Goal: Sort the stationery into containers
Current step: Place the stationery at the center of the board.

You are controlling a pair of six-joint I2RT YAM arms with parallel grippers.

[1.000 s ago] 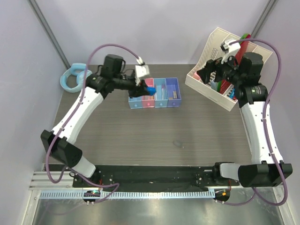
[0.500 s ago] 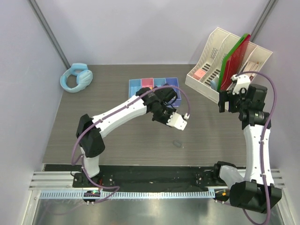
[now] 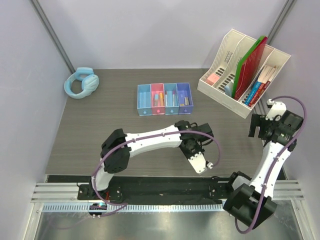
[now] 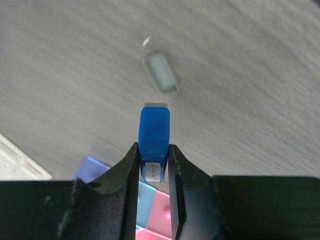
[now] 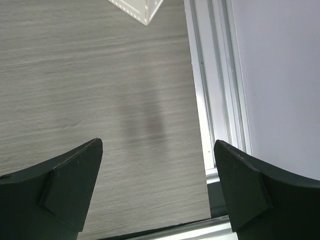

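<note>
In the left wrist view my left gripper is shut on the blue block, which stands upright between the fingers above the table. Just beyond it the grey eraser lies flat on the wood. From above, the left gripper hangs low over the near middle of the table, and the arm hides the block and eraser. The containers form a row at the back centre with pens and small items inside. At the table's right edge my right gripper stands open, with nothing between its jaws.
A cream file organiser with red and green folders stands at the back right. Light blue headphones lie at the back left. The table's right edge and a metal rail run beside the right gripper.
The left arm swung from over the containers down to the near middle of the table, still holding the blue block. The right arm pulled back from the organiser to the right edge.
</note>
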